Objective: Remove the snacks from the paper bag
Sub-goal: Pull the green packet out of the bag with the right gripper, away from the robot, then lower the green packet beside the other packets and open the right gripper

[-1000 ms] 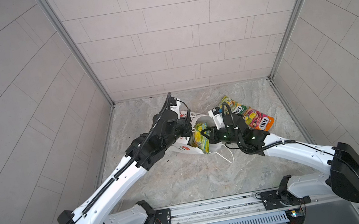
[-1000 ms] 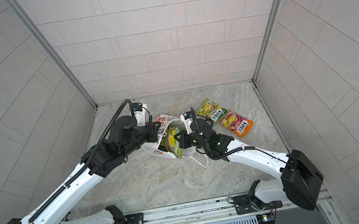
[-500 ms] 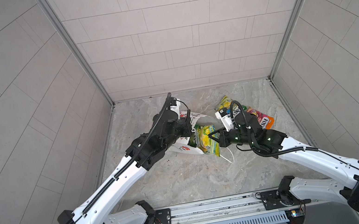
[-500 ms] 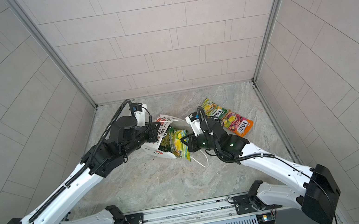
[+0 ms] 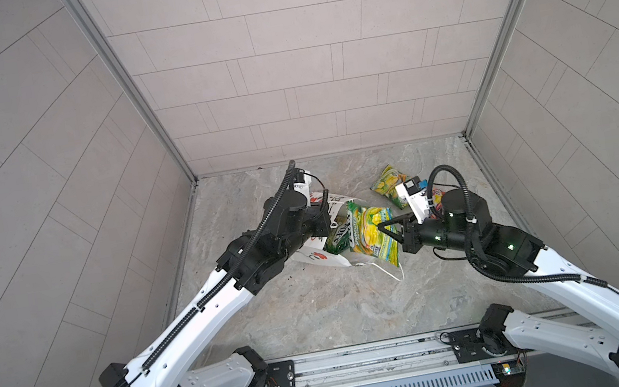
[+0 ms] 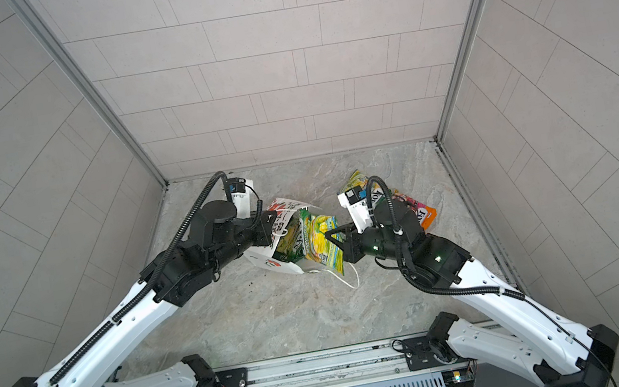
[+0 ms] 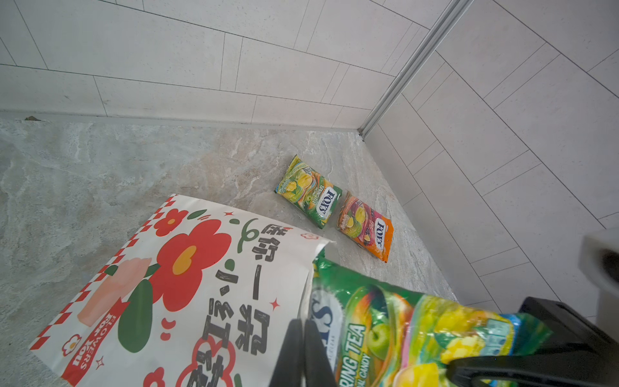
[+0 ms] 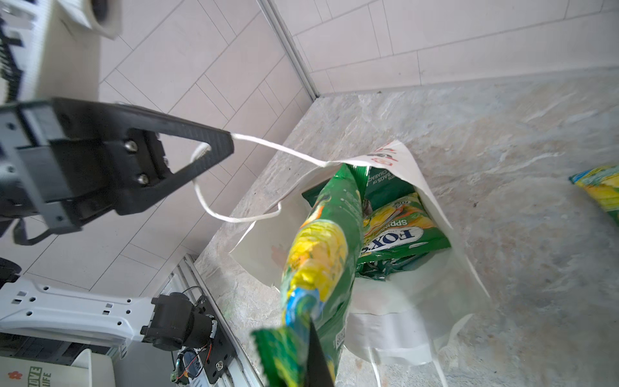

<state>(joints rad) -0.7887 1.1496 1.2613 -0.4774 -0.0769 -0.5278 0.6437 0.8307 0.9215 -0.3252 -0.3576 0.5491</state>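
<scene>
Packet [image 5: 363,228], yellow-green, half out of paper bag [image 5: 315,256] mouth, long axis pointing at right end effector [image 5: 383,229] clamped on its outer end; left end effector [image 8: 230,142] pinches cord handle [image 8: 281,150].

Overhead stereo pair, close wrist views

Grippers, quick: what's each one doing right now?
Left gripper: shut on the paper bag's cord handle.
Right gripper: shut on a yellow-green FOX'S packet, partly out of the bag.
</scene>
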